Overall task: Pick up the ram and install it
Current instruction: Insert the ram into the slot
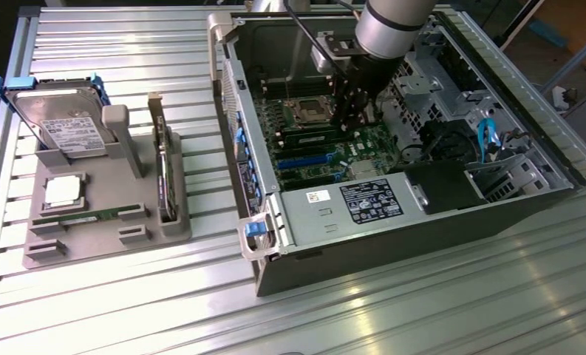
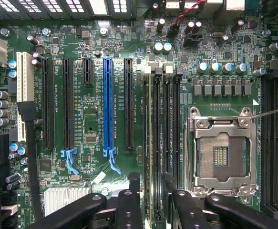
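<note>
Inside the case point(image 1: 392, 244), your gripper point(image 2: 150, 177) is spread apart and straddles the ram point(image 2: 151, 124), gripping nothing (the stick stands in its slot, beside the bare socket point(image 2: 220, 155)). Well apart, a twin point(image 1: 83, 214) lies on the grey tray point(image 1: 106, 244) on the desk point(image 1: 421, 310).

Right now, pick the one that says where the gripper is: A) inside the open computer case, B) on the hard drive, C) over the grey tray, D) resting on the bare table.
A: the gripper hangs inside the computer case, just above the motherboard, with its fingers on either side of the long memory slots.
</note>
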Controlling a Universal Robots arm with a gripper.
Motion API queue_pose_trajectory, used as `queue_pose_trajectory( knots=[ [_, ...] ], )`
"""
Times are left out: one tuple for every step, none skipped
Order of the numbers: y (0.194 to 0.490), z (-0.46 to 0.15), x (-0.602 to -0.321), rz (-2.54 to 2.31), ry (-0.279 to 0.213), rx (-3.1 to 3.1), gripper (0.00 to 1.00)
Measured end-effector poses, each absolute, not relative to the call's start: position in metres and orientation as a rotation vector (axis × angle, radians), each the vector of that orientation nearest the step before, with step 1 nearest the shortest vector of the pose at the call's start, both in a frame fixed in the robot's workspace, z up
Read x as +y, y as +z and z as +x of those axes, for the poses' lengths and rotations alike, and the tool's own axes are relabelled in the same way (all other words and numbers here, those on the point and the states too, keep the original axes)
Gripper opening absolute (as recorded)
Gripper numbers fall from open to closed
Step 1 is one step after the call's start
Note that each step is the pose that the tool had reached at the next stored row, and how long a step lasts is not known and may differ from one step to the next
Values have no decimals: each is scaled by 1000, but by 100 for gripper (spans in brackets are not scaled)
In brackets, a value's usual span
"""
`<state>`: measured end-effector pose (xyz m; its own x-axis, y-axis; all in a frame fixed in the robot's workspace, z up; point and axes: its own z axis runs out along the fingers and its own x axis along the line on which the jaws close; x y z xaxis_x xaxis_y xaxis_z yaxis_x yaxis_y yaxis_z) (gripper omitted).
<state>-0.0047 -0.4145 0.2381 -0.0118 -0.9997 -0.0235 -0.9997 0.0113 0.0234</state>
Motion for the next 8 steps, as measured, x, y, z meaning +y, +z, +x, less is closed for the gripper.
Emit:
queue_pose_trajectory(
  knots=[
    [241,-5,-415,-2208,52,2234,32],
    [243,-5,-414,-2208,52,2234,32],
    [246,-5,-414,-2208,52,2234,32],
    [248,-5,-414,-2208,52,2234,32],
    [251,-5,-414,-2208,51,2234,32],
    [253,-5,-414,-2209,51,2234,32],
    [255,-5,-414,-2208,51,2234,32],
    [257,-5,-414,-2208,51,2234,32]
  ],
)
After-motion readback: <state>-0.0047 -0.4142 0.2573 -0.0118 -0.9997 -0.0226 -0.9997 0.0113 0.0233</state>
